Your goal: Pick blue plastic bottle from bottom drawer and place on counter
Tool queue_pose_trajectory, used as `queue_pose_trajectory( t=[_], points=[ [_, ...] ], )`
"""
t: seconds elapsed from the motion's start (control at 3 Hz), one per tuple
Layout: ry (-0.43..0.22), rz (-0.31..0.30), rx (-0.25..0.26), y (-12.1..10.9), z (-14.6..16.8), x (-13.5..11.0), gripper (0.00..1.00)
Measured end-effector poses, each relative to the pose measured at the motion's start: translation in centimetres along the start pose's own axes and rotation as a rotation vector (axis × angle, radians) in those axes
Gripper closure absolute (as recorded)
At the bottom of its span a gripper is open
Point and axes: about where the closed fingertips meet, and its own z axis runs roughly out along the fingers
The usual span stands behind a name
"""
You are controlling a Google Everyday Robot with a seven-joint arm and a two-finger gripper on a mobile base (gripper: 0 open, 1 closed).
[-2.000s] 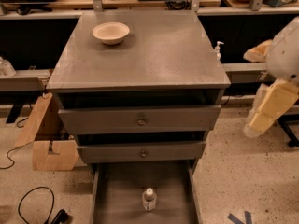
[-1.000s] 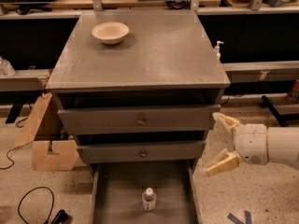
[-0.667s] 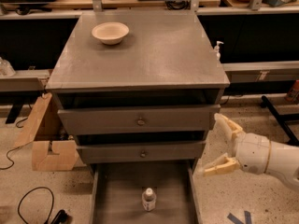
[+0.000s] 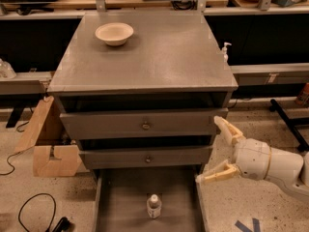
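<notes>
The blue plastic bottle (image 4: 153, 206) stands upright on the floor of the open bottom drawer (image 4: 120, 197), near its middle front, white cap up. The grey counter (image 4: 159, 52) tops the cabinet above it. My gripper (image 4: 219, 151) comes in from the right at the height of the lower knobbed drawer, just right of the cabinet's corner. Its two cream fingers are spread wide and hold nothing. It is above and to the right of the bottle, well apart from it.
A cream bowl (image 4: 114, 33) sits on the counter's back left. Two shut drawers with round knobs (image 4: 145, 125) are above the open one. A cardboard box (image 4: 48, 144) and black cables (image 4: 34, 211) lie left of the cabinet. A small white pump bottle (image 4: 225, 50) stands behind the counter's right edge.
My arm has swung down from the upper right and toward the cabinet, and the gripper now sits beside the cabinet's right corner with fingers spread. The bottle has not moved.
</notes>
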Motion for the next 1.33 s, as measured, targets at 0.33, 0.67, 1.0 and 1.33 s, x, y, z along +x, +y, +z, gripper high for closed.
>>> queue_pose_trajectory(
  t=[0.33,0.67,1.0,1.33],
  points=[
    [0.043,-0.007,-0.066,2.6,2.8,4.5,0.0],
    [0.084,-0.023,-0.158,8.6,7.8,15.9,0.0],
    [0.08,-0.02,-0.202,11.4,10.8,24.1,0.0],
    [0.089,0.016,-0.209,12.7,14.1,33.7,0.0]
  ],
)
